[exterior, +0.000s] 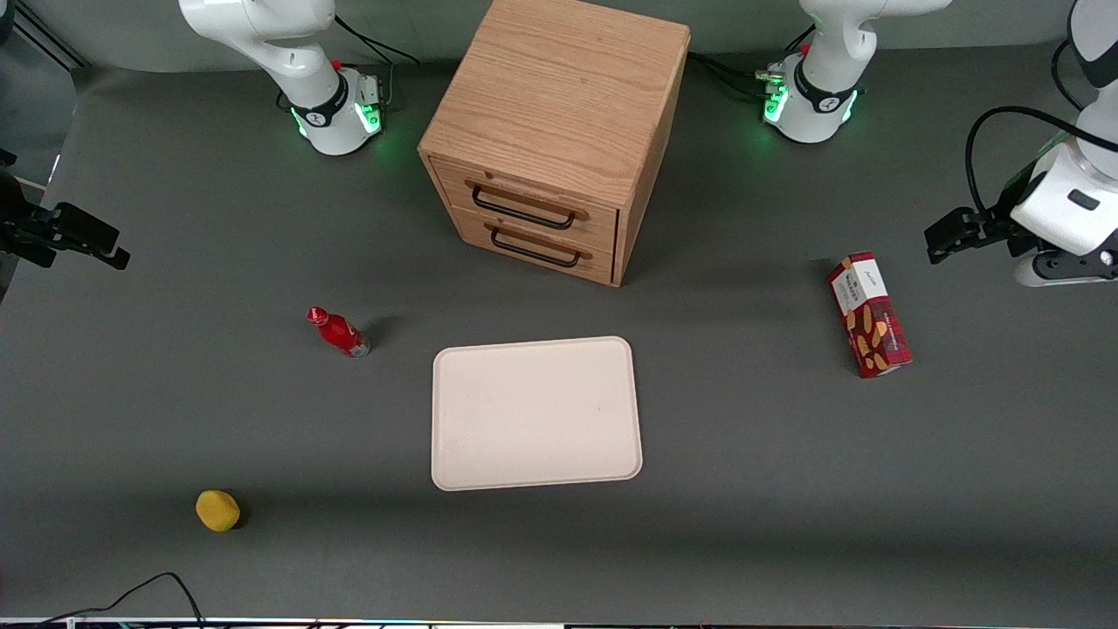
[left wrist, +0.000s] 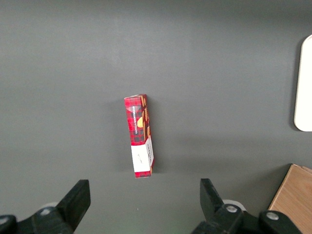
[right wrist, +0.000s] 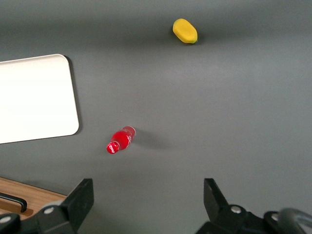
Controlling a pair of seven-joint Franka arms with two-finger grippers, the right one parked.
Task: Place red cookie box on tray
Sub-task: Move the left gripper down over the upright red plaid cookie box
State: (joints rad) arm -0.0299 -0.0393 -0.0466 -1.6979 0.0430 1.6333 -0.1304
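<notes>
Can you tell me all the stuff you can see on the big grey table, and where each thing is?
Long slim dark red plaid cookie box: one, red with white end, lying on the table toward the working arm's end.
Flat cream-white rectangular tray: one, cream, mid-table, in front of the cabinet.
Wooden two-drawer cabinet: one, light oak, farther from the camera than the tray.
Small red bottle: one, red, beside the tray, toward the parked arm's end.
Yellow rounded object: one, yellow, nearest the camera.
Left arm's gripper: one, black, open, raised beside the cookie box.

On the bench: one red cookie box (exterior: 869, 314), one tray (exterior: 535, 412), one red bottle (exterior: 338, 331), one yellow lump (exterior: 217, 510), one wooden cabinet (exterior: 554, 131) showing two drawers.
</notes>
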